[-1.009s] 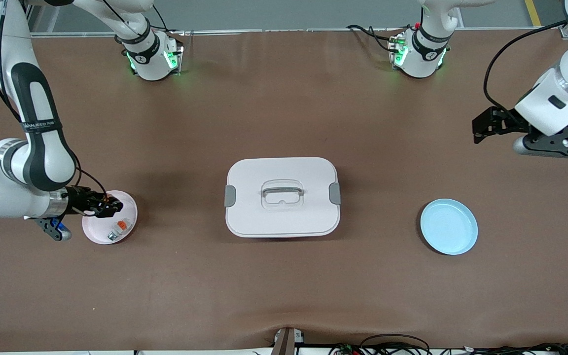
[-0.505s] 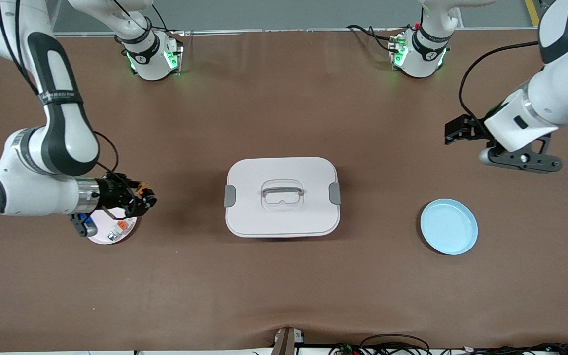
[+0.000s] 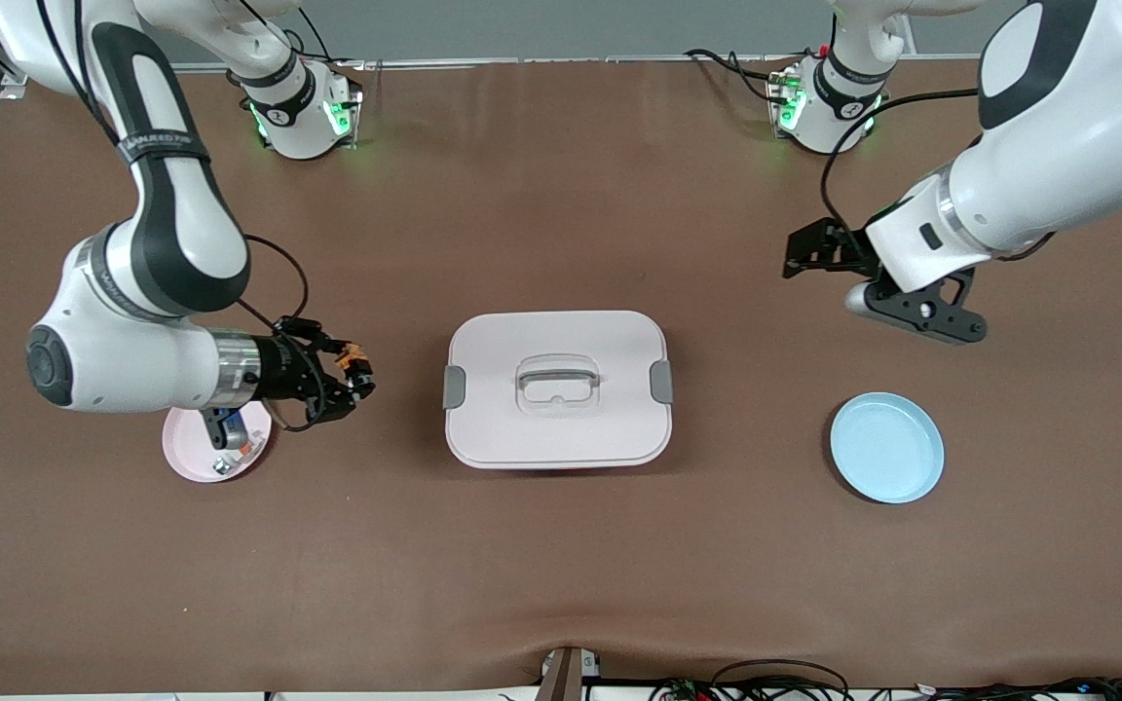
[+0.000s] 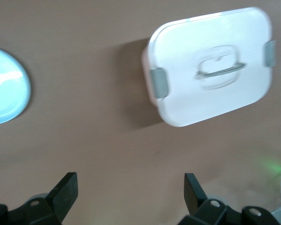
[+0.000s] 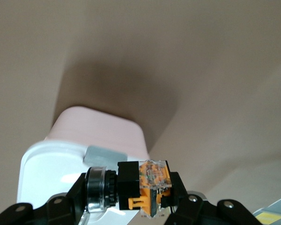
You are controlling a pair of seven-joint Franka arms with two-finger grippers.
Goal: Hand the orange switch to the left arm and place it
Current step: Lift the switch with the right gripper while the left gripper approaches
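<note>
Right wrist view shows the right pincer point(image 5: 143, 197) clamped on one orange switch point(image 5: 145, 187), a small black-bodied part with an orange and clear section and a ribbed metal-ringed end; its long axis lies crosswise between the fingers, roughly level. In the front view this pincer point(image 3: 352, 375) is in the air over bare brown table point(image 3: 561, 565), between a round pink plate point(image 3: 193, 453) and the single large white rounded-rectangular plastic box point(image 3: 557, 389) with two grey side latches and a recessed lid handle. The pink plate holds a small white-and-grey part with an orange tab point(image 3: 242, 450).

The left pincer point(image 3: 814, 251) hangs with its two black fingers point(image 4: 65, 190) spread wide and nothing between them, over the table toward the left arm's end. Nearer the front camera than it lies one round light-blue plate point(image 3: 887, 448). That makes two arms, two plates, one box.
</note>
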